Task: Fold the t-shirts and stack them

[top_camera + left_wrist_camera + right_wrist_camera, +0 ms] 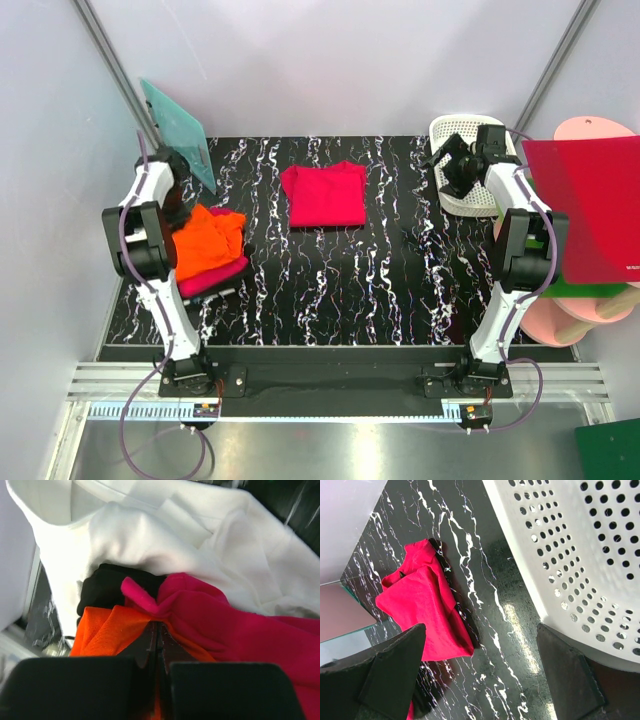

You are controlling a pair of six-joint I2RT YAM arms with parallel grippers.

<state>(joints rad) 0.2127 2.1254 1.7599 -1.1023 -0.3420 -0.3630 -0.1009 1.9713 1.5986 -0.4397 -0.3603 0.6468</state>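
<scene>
Nearest, at the left of the surface [330, 290], the orange t-shirt [200, 240] and a crimson t-shirt [240, 625] lie folded in a stack, with the left tool [157, 628] clenched where they meet, perhaps pinching cloth. Farther back, one red t-shirt [323, 195] lies folded mid-surface, so I judge most of the work is done. Farthest, the white basket [452, 125] shows nothing inside where visible, and the right tool [480, 630] is released beside it.

A folded t-shirt [324, 195] is lying on the table [340, 290] toward twelve o'clock. A stack of t-shirts [208, 245] is sitting at nine o'clock, and a basket [452, 132] is standing at two o'clock.
</scene>
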